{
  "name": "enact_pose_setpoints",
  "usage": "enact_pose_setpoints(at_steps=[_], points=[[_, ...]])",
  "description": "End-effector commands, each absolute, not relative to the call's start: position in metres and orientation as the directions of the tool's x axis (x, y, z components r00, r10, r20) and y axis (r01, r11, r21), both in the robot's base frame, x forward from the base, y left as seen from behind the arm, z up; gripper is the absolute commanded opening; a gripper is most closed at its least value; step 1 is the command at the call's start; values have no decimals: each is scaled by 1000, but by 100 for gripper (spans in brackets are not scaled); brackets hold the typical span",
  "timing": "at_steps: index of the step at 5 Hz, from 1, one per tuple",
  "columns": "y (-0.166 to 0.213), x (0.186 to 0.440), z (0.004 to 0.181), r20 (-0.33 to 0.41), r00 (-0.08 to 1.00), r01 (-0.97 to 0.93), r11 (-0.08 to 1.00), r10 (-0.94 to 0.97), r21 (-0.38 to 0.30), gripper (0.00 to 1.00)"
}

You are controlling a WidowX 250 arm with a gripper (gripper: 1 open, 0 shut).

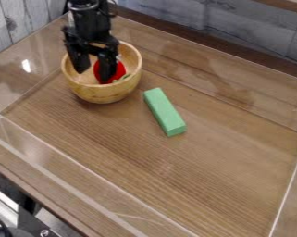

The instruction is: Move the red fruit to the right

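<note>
The red fruit (108,70) lies inside the wooden bowl (129,78) at the back left of the table. My black gripper (96,63) points straight down into the bowl, its right finger in front of the fruit and its left one to the left of it. The jaws stand open and I cannot tell if they touch the fruit. Most of the fruit is hidden behind the right finger.
A green rectangular block (165,111) lies just right of the bowl. Clear acrylic walls (138,199) fence the wooden table (188,176) on all sides.
</note>
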State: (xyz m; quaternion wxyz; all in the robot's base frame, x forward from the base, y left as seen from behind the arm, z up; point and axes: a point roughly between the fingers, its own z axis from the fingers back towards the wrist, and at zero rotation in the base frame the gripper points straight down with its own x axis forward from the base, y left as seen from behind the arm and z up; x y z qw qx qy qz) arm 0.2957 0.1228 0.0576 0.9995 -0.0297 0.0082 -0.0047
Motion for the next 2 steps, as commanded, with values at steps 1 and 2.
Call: enact_pose_setpoints(at_steps=[1,2], points=[[112,303,82,60,997,45,999,-44,-26,100],[114,314,77,63,997,42,999,-40,-25,100]])
